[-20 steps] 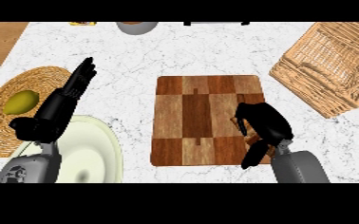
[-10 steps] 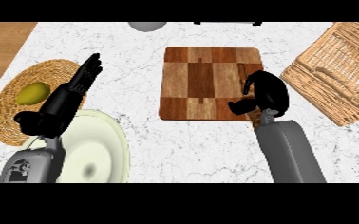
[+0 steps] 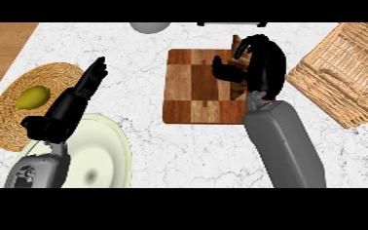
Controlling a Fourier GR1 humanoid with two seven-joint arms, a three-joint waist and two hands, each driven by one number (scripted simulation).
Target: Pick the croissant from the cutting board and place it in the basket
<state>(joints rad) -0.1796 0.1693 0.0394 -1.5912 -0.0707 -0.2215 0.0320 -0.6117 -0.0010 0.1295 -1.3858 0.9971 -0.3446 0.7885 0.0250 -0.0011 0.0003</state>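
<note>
The croissant (image 3: 238, 54) shows as a brown sliver inside my right hand (image 3: 257, 67), whose fingers curl round it above the right side of the wooden cutting board (image 3: 194, 85). Most of the croissant is hidden by the hand. The woven basket (image 3: 336, 73) lies at the right edge, a short way right of that hand. My left hand (image 3: 78, 93) rests open at the left with fingers straight, pointing up.
A round straw mat (image 3: 28, 122) holding a yellow-green fruit (image 3: 33, 97) lies at the far left. A pale plate (image 3: 97, 156) sits at the lower left. A grey bowl (image 3: 149, 27) stands at the back edge.
My right hand has risen and moved toward the board's far right side with the croissant in it. The view has shifted, so the board sits higher and the basket slightly further right.
</note>
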